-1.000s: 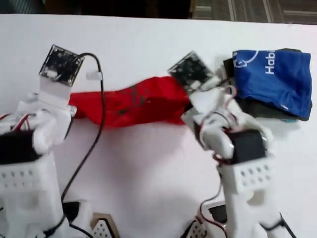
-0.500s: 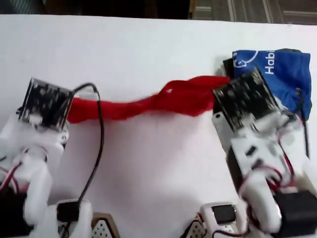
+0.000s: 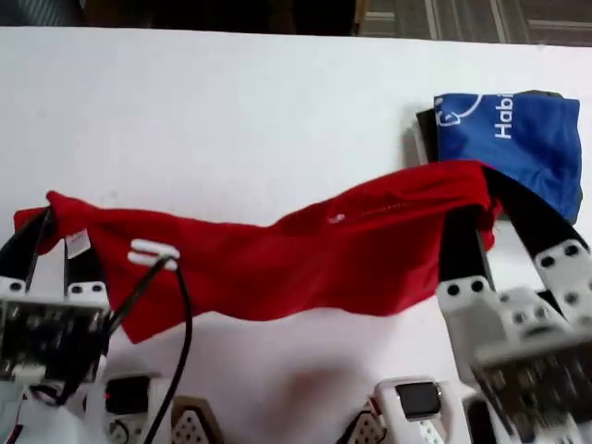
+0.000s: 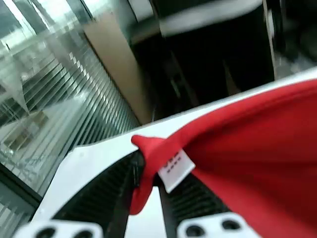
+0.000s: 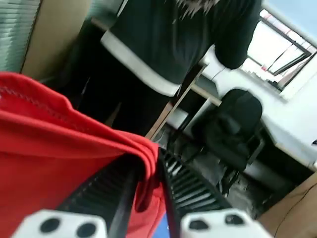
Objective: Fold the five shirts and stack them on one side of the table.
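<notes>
A red shirt (image 3: pixel 277 264) hangs stretched wide between both arms, lifted above the white table (image 3: pixel 231 111). My left gripper (image 3: pixel 51 231) is shut on its left corner, near a small white label (image 4: pixel 174 168); the red cloth (image 4: pixel 247 144) is pinched between the black fingers (image 4: pixel 111 191). My right gripper (image 3: pixel 481 199) is shut on the shirt's right corner, with red cloth (image 5: pixel 49 148) bunched between its fingers (image 5: pixel 185 186). A folded blue shirt (image 3: pixel 513 139) lies on a dark folded shirt (image 3: pixel 427 125) at the table's right side.
A black cable (image 3: pixel 180 324) runs from the left arm across the front of the hanging shirt. Arm bases (image 3: pixel 416 402) stand at the near edge. Beyond the table's far edge are a dark-clothed person (image 5: pixel 163 44) and an office chair (image 5: pixel 235 129).
Both arms have pulled back toward the near edge and risen, lifting the red shirt off the table. It has spread from a twisted strand into a wide hanging sheet.
</notes>
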You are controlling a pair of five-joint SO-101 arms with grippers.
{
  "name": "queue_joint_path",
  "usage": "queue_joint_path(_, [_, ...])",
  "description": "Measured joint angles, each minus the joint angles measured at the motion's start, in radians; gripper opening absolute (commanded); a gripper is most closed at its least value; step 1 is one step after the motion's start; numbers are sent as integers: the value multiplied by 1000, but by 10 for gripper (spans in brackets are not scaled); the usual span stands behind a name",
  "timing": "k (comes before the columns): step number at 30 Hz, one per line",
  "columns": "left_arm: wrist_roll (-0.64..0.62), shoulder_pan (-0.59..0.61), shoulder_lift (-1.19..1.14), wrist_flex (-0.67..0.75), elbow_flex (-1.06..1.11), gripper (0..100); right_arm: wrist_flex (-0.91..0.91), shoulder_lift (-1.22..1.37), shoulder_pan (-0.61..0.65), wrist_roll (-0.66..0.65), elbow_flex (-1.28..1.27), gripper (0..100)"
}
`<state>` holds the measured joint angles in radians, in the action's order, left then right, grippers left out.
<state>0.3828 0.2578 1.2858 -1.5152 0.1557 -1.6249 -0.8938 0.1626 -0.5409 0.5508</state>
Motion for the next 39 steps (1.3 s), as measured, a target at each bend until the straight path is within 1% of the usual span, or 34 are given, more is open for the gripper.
queue_joint_path(4, [-2, -6, 0, 2, 38, 25, 0, -6, -37, 0, 55, 19])
queue_joint_path(10, [-5, -6, 0, 80, 29, 25, 3, -6, -100, 0, 129, 19])
queue_joint_path(18, [-9, -3, 0, 91, -118, 25, -11, -8, -101, 0, 146, 19])
queue_joint_path(25, [-17, 0, 3, 92, -152, 25, -34, -20, -101, 0, 161, 19])
queue_joint_path(32, [-60, -3, 3, 26, -278, 25, -49, -92, -103, 0, 186, 19])
queue_joint_path(36, [-60, -3, 3, -2, -295, 25, -49, -98, -149, 0, 189, 19])
queue_joint_path(39, [-60, -3, 3, -11, -295, 25, -49, -98, -149, 0, 173, 19])
